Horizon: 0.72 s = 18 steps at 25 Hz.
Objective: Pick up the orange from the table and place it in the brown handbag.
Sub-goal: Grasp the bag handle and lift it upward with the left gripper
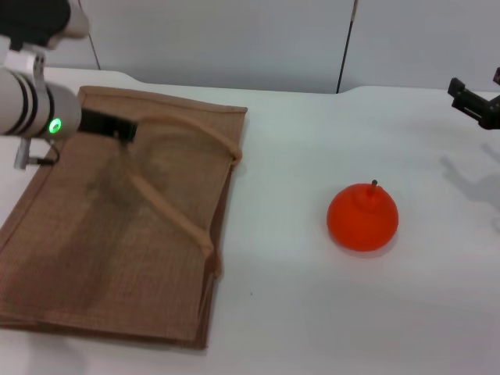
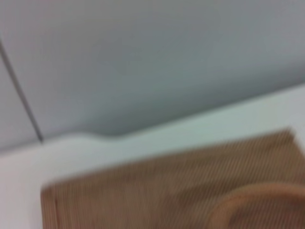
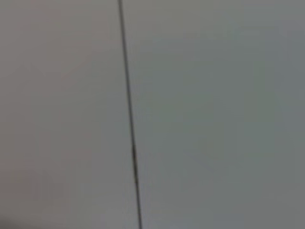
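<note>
Orange (image 1: 362,217) sits on open table (image 1: 312,312); right tool (image 1: 476,103) at edge, open and empty.

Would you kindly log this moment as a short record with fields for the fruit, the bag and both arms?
orange: upright on the table, stem up, untouched
brown handbag: lying flat, to the orange's left, apart from it
left gripper: at the bag's upper handle
right gripper: raised at the far right, away from the orange
</note>
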### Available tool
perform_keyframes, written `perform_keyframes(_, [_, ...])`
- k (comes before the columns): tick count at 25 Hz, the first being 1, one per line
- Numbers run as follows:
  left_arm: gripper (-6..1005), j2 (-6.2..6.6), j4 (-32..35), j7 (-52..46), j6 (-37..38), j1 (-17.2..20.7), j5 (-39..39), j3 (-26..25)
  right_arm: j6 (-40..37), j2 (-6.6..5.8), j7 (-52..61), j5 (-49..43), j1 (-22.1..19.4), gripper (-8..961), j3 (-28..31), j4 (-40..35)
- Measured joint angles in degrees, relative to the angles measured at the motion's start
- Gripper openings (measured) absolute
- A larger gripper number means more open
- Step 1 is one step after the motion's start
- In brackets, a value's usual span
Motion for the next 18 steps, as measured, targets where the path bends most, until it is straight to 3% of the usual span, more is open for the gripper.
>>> perform_keyframes(6, [137,0.11,12.7,0.4,-4.0,2.7,-0.4,-0.5,-1.5,-0.75,7.8,-10.0,0.2,892,2.0,3.7])
perform_keyframes(12, [130,0.11,22.1,1.3,-8.3,4.2,-1.2,-1.5,-1.7,-0.41,12.5,-19.9,0.0,894,5.2,7.0])
perform_keyframes(18, [124,0.03,30.8,2.9,-12.7,5.5,-3.2,-4.0,-0.9,0.07,26.5,-35.1,-1.5,896,5.8,16.1])
